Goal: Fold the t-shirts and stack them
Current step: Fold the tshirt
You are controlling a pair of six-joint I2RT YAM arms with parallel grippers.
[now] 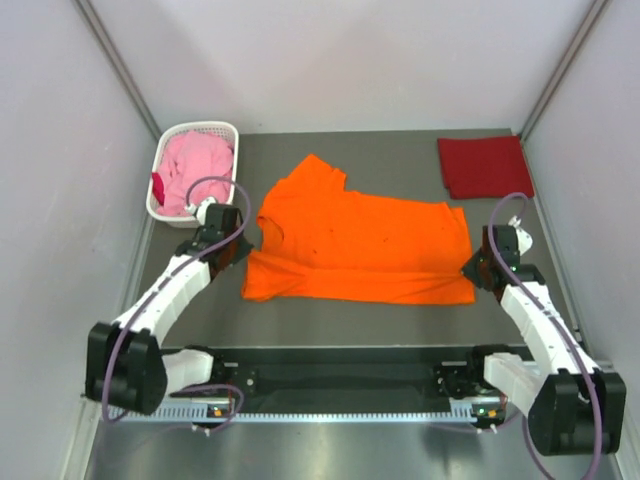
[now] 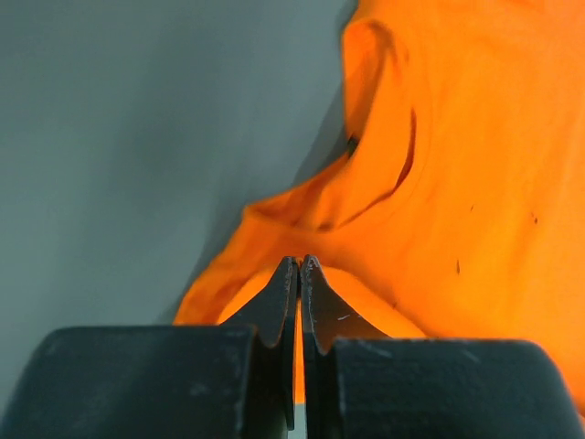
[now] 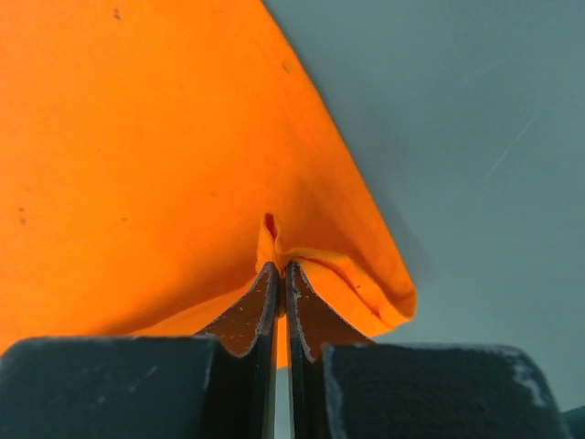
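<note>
**Top view.** My left gripper (image 1: 243,252) was at the collar end of the orange shirt (image 1: 360,245) and my right gripper (image 1: 472,268) at the hem end. The shirt lay spread on the table (image 1: 340,150) between them, and only the far sleeve showed. The dark red shirt (image 1: 485,165) lay folded beyond my right gripper, well apart. The pink shirt (image 1: 195,168) was heaped in the white basket (image 1: 203,127) just beyond my left gripper.

**Left wrist view.** My left gripper (image 2: 299,265) was closed to a hairline gap, pinching a raised fold of the orange shirt (image 2: 457,183). The collar opening lay ahead of the tips and to their right.

**Right wrist view.** My right gripper (image 3: 279,270) was closed just as tightly on the puckered hem corner of the orange shirt (image 3: 137,165). Bare table lay to the right of the tips.

**Step, as I judged it.** A lengthwise fold, with the near edge carried away from me.
- Raise both ends together and to equal height.
- Keep the cloth taut between the tips.
- Lay the edge down parallel to the far side.
- Let go only once the cloth is flat.
- Both pinches looked shallow, so any jerk might pull the cloth free.

**Writing.** None legible in any view. The shirt had a few dark specks, but no print.
</note>
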